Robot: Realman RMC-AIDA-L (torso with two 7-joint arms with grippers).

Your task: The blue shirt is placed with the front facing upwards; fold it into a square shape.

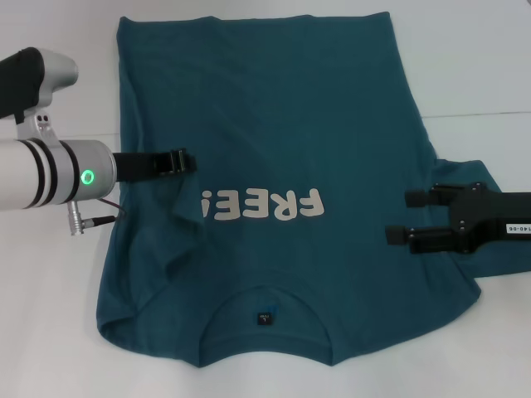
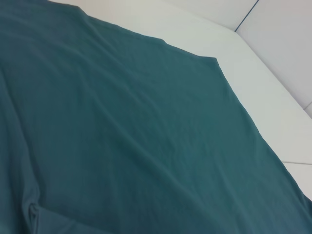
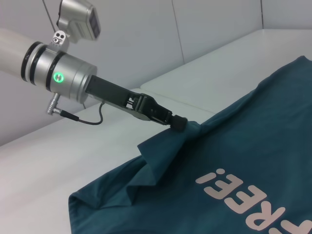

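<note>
The blue shirt lies front up on the white table, with the cream "FREE!" print in the middle and the collar nearest me. Its left sleeve side is bunched inward. My left gripper is shut on a pinch of fabric at the shirt's left side, beside the print. The right wrist view shows it lifting that fabric into a small peak. My right gripper is open over the shirt's right side, next to the spread right sleeve. The left wrist view shows plain shirt fabric and the white table beyond it.
The white table extends around the shirt, with a seam line on the right. A thin cable hangs from my left wrist. A pale wall stands beyond the table's left side.
</note>
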